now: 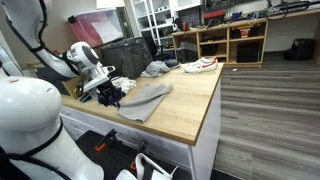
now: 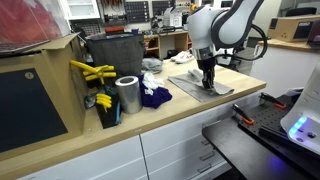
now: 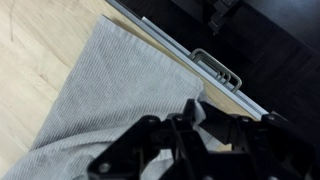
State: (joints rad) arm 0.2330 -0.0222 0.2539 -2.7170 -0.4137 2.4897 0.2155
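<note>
- The grey towel (image 3: pixel 110 90) lies partly folded over on the table (image 1: pixel 190 105), right under the tool (image 3: pixel 195 125) and close to the table's edge. One small fold is drawn up between the fingers.
- The tool is almost fully closed and pinches that raised fold. The fabric is thin, so little gap is left.
- Just past the tool, below the table edge, sits a metal drawer handle (image 3: pixel 218 68).
- To the tool's side, a dark blue cloth (image 2: pixel 155 97) and a metal can (image 2: pixel 127 95) stand apart from the towel.
</note>
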